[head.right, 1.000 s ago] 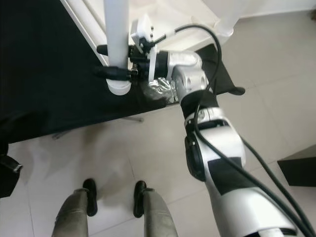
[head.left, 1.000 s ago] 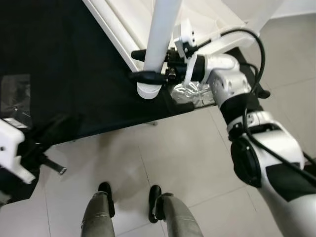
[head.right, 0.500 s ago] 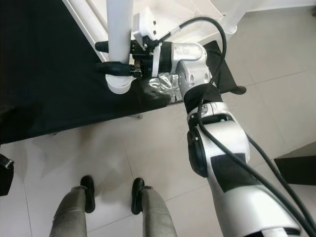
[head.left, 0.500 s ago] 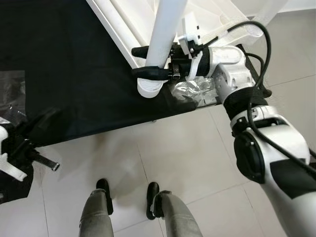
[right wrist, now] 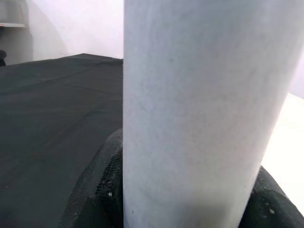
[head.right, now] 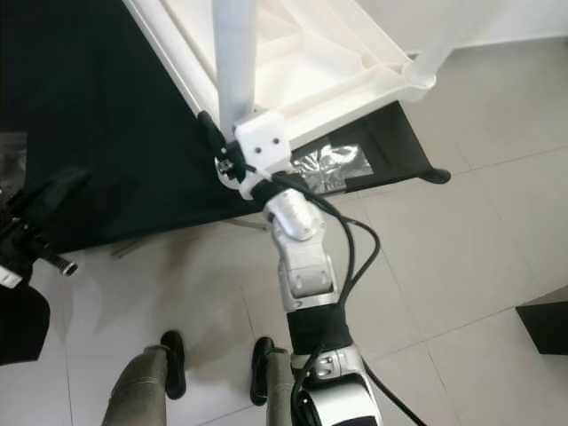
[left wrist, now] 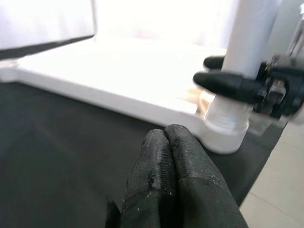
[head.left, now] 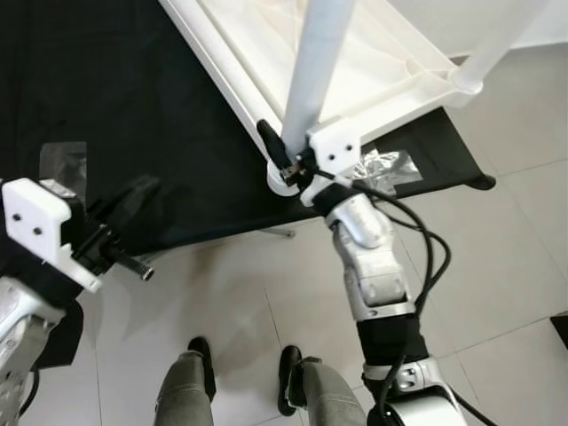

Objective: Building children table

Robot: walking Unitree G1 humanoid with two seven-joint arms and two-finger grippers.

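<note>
A pale tiled floor (head.left: 497, 257) carries a black cloth (head.left: 133, 115) on which the white children's table top (head.left: 382, 62) lies upside down, its ribbed underside facing up; the right end effector (head.left: 288, 160) is clenched around the base of a white table leg (head.left: 319, 71), one black finger on each side of the tube, just above the round corner socket (left wrist: 223, 133) into which the leg stands upright; the right wrist view looks straight at that tube with dark finger material curving round its lower part; a second leg (head.left: 501, 40) already stands at the far corner; a crinkled clear plastic bag (head.left: 382, 167) lies on the cloth just beside the gripped corner; the left end effector (left wrist: 173, 156) hovers over the cloth well to the left of that corner, its two fingers pressed together and holding nothing; the robot's own feet (head.left: 244, 373) stand on the tiles below. The step in hand appears to be seating or twisting this leg into its socket; the next move probably calls for a firm grip kept square to the tube while it is turned or pushed home, the top staying flat on the cloth.
</note>
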